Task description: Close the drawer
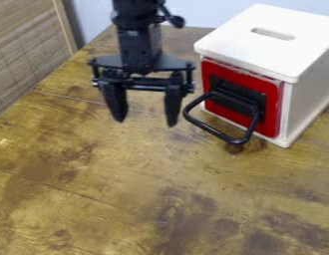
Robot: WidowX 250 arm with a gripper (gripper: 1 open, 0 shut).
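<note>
The red drawer [247, 93] sits in the front face of a white boxy cabinet [276, 48] at the right. Its large black loop handle [218, 120] hangs out toward the table, its lower end near the wood. The drawer front looks nearly flush with the cabinet. My black gripper [144, 112] hangs upright over the table to the left of the handle, fingers pointing down. It is open and empty, with its right finger [171, 108] a short gap from the handle.
The worn wooden table [114, 189] spreads to the front and left. A slatted wooden panel [24, 50] stands at the far left edge. The cabinet's top has a slot [272, 34].
</note>
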